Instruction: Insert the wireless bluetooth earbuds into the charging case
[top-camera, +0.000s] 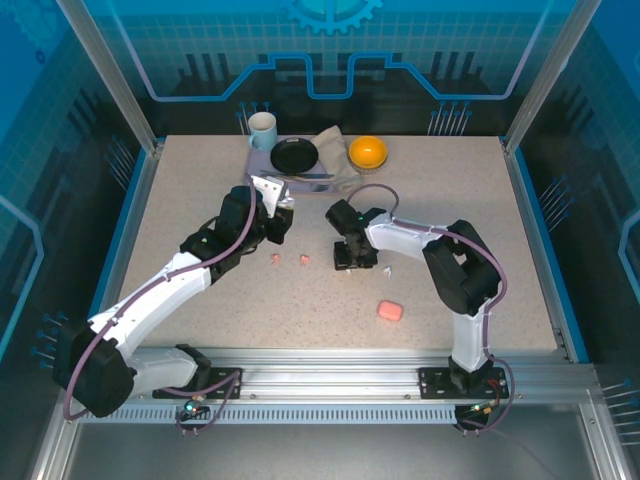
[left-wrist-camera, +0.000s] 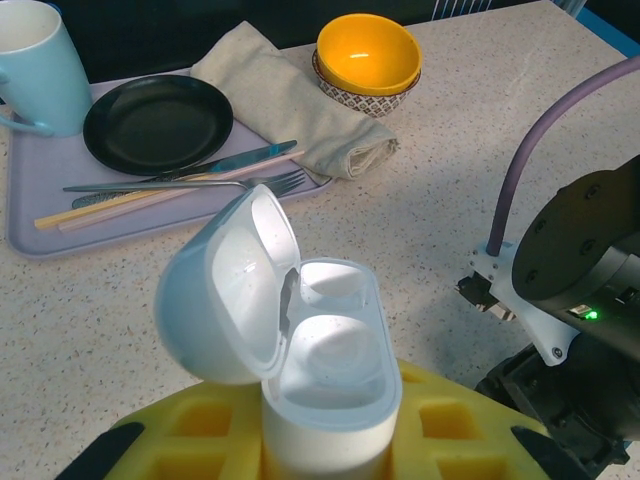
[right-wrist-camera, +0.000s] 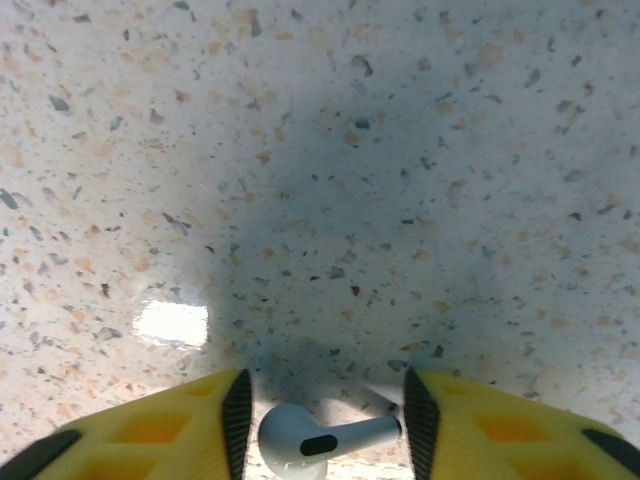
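My left gripper (left-wrist-camera: 330, 440) is shut on a white charging case (left-wrist-camera: 330, 370), held upright above the table with its lid (left-wrist-camera: 225, 290) swung open to the left and both wells empty. From above, this case (top-camera: 268, 190) sits at the left gripper (top-camera: 272, 205), left of centre. My right gripper (right-wrist-camera: 325, 430) is down at the tabletop. A white earbud (right-wrist-camera: 300, 440) lies between its yellow fingers (right-wrist-camera: 170, 430), stem tip at the right pad and a thin gap at the left pad. Two salmon-pink earbuds (top-camera: 276, 258) (top-camera: 302, 259) lie left of the right gripper (top-camera: 352, 262). Another white earbud (top-camera: 388, 270) lies just right of it.
A shut pink case (top-camera: 390, 311) lies near the front right. At the back stands a lilac tray (top-camera: 262, 160) with a black plate (top-camera: 294, 155), cutlery and a pale blue mug (top-camera: 262, 130), beside a napkin (top-camera: 330, 140) and an orange bowl (top-camera: 367, 152).
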